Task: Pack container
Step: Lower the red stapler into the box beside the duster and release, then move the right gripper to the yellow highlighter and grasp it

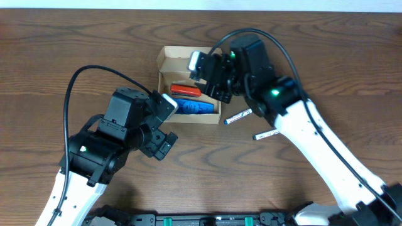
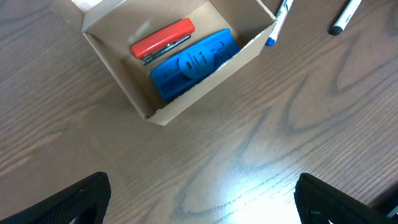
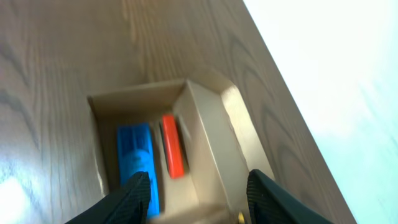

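**Both hands spread, box open on the worktop**

My left hand (image 1: pixel 166 125) hangs spread wide and empty, just in front of the cardboard box (image 1: pixel 164 63). The box sits mid-worktop (image 1: pixel 63 37) with its flap back. A red stapler (image 2: pixel 163 38) and a blue block (image 2: pixel 194 62) lie side by side inside. My right hand (image 3: pixel 199 199) hovers over its right end, fingers apart, seemingly holding nothing. A blue-capped marker (image 1: pixel 238 116) lies against the box's corner, a second marker (image 1: pixel 265 135) beyond it.

White links (image 1: pixel 326 147), black joints (image 1: pixel 94 154), black cables (image 1: pixel 94 68), green lights (image 1: pixel 274 93)
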Motion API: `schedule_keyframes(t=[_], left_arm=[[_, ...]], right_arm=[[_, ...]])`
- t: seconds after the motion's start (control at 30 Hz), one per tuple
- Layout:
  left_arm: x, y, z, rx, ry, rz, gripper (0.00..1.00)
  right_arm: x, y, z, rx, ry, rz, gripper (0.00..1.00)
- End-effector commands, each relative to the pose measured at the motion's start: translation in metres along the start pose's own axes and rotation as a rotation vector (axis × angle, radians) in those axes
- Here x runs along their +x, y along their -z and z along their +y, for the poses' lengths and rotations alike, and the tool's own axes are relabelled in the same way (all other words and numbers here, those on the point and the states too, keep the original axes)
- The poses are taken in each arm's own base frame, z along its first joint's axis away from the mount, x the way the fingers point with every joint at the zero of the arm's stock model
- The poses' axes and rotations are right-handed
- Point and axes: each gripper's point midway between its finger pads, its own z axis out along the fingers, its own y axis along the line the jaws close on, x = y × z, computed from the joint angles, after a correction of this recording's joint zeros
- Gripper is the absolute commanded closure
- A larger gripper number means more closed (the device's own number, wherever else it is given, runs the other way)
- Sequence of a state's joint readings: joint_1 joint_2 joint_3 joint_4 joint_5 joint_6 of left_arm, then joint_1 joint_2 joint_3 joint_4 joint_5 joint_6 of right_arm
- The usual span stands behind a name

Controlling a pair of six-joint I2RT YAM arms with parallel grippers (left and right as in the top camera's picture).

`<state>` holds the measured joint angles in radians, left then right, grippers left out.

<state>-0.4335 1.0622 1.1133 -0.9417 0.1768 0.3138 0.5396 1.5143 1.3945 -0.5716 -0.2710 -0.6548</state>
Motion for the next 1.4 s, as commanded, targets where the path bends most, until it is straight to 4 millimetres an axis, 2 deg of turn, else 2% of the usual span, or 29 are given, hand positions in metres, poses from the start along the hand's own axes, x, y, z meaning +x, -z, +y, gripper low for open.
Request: schedule_keyframes(t=[0.0, 0.27, 0.43, 0.57, 0.73, 1.0, 1.2, 1.37], left_arm=[[-0.005, 0.006, 0.001, -0.004, 0.004, -0.022, 0.05], [-0.005, 0.006, 0.001, -0.004, 0.004, -0.022, 0.05], [-0.005, 0.006, 0.001, -0.004, 0.004, -0.022, 0.05], [-0.005, 0.006, 0.001, -0.004, 0.004, -0.022, 0.05], [-0.005, 0.006, 0.001, -0.004, 0.004, -0.022, 0.05], [-0.005, 0.006, 0.001, -0.004, 0.004, -0.022, 0.05], [-0.005, 0.006, 0.001, -0.004, 0.004, -0.022, 0.05], [-0.005, 0.006, 0.001, -0.004, 0.004, -0.022, 0.05]], right_arm=[[0.014, 0.024, -0.025, 0.144, -0.08, 0.082, 0.48], [0.086, 0.046, -0.05, 0.204, -0.216, 0.294, 0.45], [0.126, 0.062, -0.081, 0.279, -0.389, 0.34, 0.42], [0.161, 0.063, -0.099, 0.311, -0.5, 0.387, 0.39], [0.203, 0.035, -0.111, 0.305, -0.61, 0.446, 0.37], [0.255, -0.021, -0.128, 0.33, -0.74, 0.461, 0.3], [0.292, -0.056, -0.127, 0.335, -0.835, 0.482, 0.27], [0.311, -0.077, -0.126, 0.337, -0.858, 0.485, 0.27]])
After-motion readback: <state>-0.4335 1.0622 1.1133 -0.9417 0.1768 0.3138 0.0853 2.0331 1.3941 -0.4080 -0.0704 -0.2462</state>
